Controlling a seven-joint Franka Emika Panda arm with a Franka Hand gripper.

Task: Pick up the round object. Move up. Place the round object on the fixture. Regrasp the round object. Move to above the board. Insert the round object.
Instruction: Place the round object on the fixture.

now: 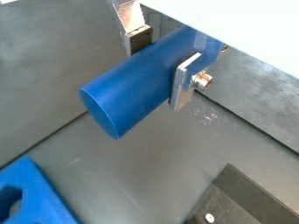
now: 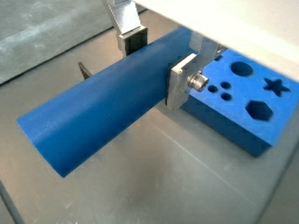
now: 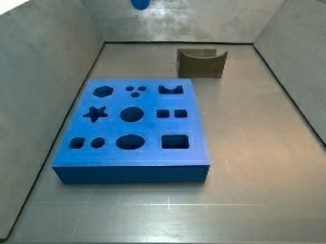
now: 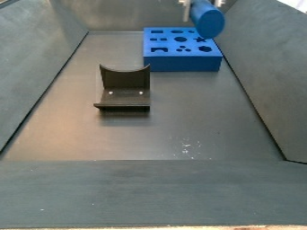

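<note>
One gripper point(image 1: 163, 59) clamps round object point(image 1: 135, 87), raised above board point(image 3: 133, 119); fixture point(image 4: 122, 88) apart; no writing.

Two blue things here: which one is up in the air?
The round peg, clamped between the tool's silver fingers. The other blue thing, the holed board, lies flat on the floor.

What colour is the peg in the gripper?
Plain blue, no pattern. The round object shows best in a wrist view, clamped in the gripper.
</note>
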